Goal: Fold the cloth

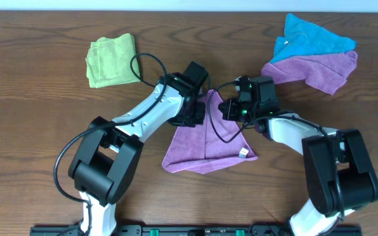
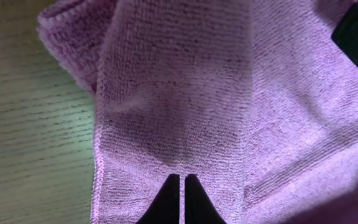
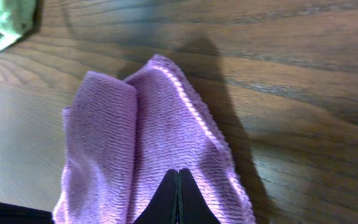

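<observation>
The magenta-purple cloth [image 1: 205, 147] lies mid-table, its upper part drawn up to a peak between the two arms and its white label [image 1: 243, 153] at the lower right corner. My left gripper [image 1: 193, 113] is at the peak's left side. In the left wrist view it is [image 2: 181, 178] shut, with a sliver of the cloth [image 2: 185, 93] showing between its tips. My right gripper [image 1: 231, 109] is at the peak's right side. Seen from the right wrist, it is [image 3: 178, 171] shut with bare tips over a flat part of the cloth [image 3: 135, 137], beside a fold.
A light green cloth [image 1: 112, 60] sits at the back left and also shows in the right wrist view [image 3: 5, 22]. A blue cloth [image 1: 310, 36] lies on a lavender cloth [image 1: 320, 69] at the back right. Black cables loop by both wrists.
</observation>
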`<state>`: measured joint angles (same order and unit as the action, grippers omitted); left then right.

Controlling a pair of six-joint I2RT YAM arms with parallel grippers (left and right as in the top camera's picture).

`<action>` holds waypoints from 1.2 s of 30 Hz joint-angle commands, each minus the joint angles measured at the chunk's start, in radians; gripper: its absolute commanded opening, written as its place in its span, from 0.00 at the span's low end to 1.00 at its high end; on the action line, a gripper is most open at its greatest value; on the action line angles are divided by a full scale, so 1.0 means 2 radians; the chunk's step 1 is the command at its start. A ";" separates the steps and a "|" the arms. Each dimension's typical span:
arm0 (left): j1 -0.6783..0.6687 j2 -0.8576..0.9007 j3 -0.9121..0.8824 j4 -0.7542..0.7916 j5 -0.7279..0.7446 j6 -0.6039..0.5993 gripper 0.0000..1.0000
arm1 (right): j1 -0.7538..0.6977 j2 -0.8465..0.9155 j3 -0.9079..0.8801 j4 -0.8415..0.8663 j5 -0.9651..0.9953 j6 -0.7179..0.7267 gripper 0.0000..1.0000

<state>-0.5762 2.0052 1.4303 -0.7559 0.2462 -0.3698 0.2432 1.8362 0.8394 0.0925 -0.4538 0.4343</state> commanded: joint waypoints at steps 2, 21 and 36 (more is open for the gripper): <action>0.000 0.002 -0.008 -0.001 -0.013 -0.002 0.06 | -0.003 0.014 0.010 -0.010 0.014 -0.013 0.01; 0.000 0.002 -0.050 -0.043 -0.080 -0.002 0.06 | -0.003 0.015 0.010 -0.035 0.146 -0.029 0.01; 0.000 0.002 -0.050 -0.078 -0.111 -0.002 0.06 | -0.004 0.015 0.010 -0.070 0.202 -0.040 0.01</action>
<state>-0.5762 2.0052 1.3350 -0.9058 0.0444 -0.3698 0.2432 1.8423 0.8780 -0.0181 -0.1390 0.3813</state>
